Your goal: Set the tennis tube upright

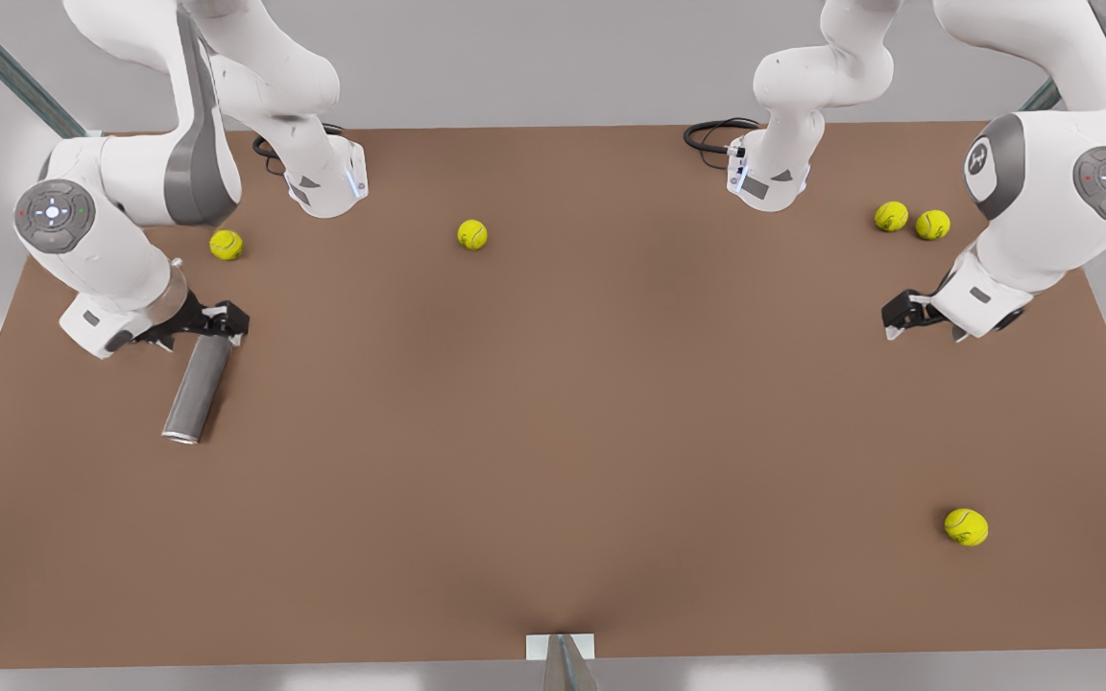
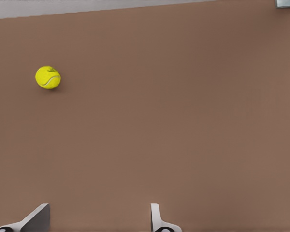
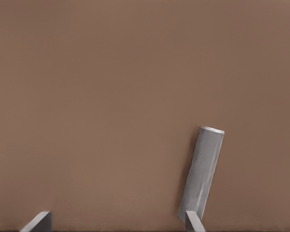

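Note:
The tennis tube [image 1: 198, 386] lies flat on the brown table near the front view's left edge, its silvery rim toward the front. In the right wrist view the tennis tube [image 3: 203, 171] runs away from the gripper, with its near end just behind one fingertip [image 3: 192, 220]. My right gripper [image 1: 215, 324] hovers at the tube's far end, open [image 3: 116, 221], and holds nothing. My left gripper [image 1: 901, 317] waits at the front view's right, open [image 2: 96, 220] over bare table.
Yellow tennis balls lie scattered: one [image 1: 226, 245] just behind the right gripper, one [image 1: 472, 234] at the back middle, two [image 1: 911, 220] at the back right, one [image 1: 965, 527] at the front right, also in the left wrist view [image 2: 48, 77].

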Tool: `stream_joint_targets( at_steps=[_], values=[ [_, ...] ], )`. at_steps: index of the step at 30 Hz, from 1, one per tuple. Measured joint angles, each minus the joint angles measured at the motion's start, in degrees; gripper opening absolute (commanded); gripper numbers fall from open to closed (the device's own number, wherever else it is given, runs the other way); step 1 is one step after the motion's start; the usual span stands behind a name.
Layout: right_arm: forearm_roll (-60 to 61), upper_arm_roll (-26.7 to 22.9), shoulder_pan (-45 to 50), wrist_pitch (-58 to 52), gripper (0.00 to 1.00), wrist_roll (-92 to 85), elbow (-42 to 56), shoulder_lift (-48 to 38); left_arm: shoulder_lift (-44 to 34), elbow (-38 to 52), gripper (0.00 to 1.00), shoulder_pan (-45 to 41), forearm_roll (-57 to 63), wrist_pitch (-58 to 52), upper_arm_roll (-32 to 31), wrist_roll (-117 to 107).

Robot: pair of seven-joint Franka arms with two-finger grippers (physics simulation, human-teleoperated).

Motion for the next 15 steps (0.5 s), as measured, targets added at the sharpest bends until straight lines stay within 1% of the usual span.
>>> stream_joint_targets(
  at_steps=[5,7,9,10,12,14,15],
  values=[
    [0.30,0.66,1.89,1.20,1.00,0.25,-1.64,0.93,0.21,-0.09,0.99,-1.53,0.04,-0.02,0.00,-0.08],
    [0.35,0.65,1.92,2.35,1.00,0.33,-5.78,0.93,0.93,-0.09,0.99,-0.85,0.02,0.22,-0.41,-0.09],
    [0.35,0.66,0.13,11.48,1.00,0.26,-14.33,1.79,1.88,-0.09,0.99,0.36,-0.06,0.61,-1.90,-0.26],
    [0.36,0.69,-2.36,13.19,1.00,0.16,-15.22,3.95,3.21,-0.01,0.99,0.68,-0.15,1.31,-3.51,-0.61],
    [0.35,0.74,-8.52,14.25,1.00,-0.64,-15.16,6.61,7.69,0.41,0.99,-1.71,-1.39,4.34,-5.94,-0.97],
    [0.34,0.82,-6.67,17.18,1.00,-0.89,-14.72,11.30,10.98,0.44,0.99,-0.55,-5.08,7.77,-6.22,-0.97],
    [0.36,0.93,-7.63,17.46,1.00,-0.89,-14.67,11.95,13.26,0.44,0.99,-0.81,-7.38,9.00,-6.27,-0.97]
  ],
)
